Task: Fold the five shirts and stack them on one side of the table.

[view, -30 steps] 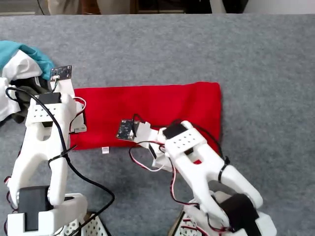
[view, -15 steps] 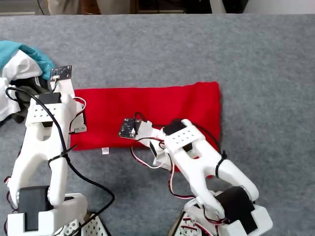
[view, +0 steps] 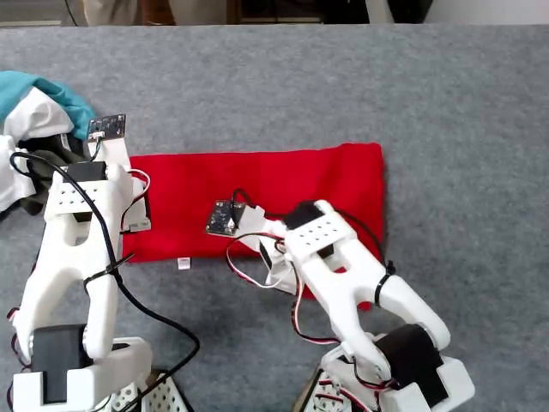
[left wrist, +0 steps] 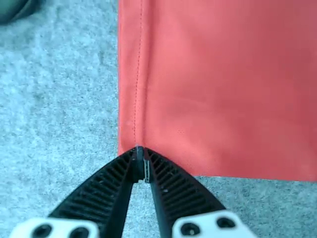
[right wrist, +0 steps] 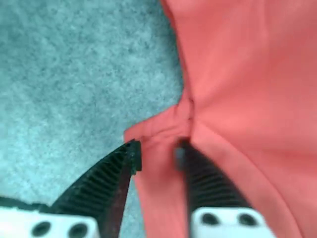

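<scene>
The left pincer (left wrist: 141,158) is shut just above a corner of the red shirt (left wrist: 223,84), which lies flat on the counter (view: 429,86) ahead. The right pincer (right wrist: 157,151) has opened a little. It sits half open over the shirt's edge, probably ready to grab and fold.

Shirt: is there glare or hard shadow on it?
High view: shirt evenly lit, no glare, no hard shadow. Left wrist view: flat light, faint dark line along the seam. Right wrist view: small shadow in the crease.
</scene>
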Robot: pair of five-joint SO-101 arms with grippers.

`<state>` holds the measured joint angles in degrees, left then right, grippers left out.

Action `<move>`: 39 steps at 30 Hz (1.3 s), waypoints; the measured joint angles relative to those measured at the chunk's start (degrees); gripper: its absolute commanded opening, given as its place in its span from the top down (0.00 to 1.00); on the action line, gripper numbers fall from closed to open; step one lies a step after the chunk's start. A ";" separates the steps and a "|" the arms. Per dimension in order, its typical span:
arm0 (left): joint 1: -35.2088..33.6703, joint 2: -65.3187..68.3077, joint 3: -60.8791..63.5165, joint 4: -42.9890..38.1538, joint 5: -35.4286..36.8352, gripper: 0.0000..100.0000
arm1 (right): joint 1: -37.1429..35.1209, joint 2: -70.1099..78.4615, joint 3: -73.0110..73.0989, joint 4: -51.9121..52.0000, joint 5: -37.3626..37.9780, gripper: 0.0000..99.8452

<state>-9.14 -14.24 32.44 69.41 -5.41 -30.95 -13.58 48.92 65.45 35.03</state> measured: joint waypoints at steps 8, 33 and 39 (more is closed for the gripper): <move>-2.73 0.00 -1.23 0.00 -2.55 0.98 | 10.64 -16.00 -3.34 8.53 5.89 0.92; 4.84 31.03 -22.68 -13.98 6.42 0.98 | 30.07 33.85 -53.01 -1.49 -3.60 0.99; 1.49 40.88 -31.74 -11.69 6.77 0.98 | 35.16 47.91 -63.30 -1.49 -3.78 0.99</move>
<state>-7.65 26.64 0.70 57.71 1.36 4.22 34.33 -14.37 63.96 31.25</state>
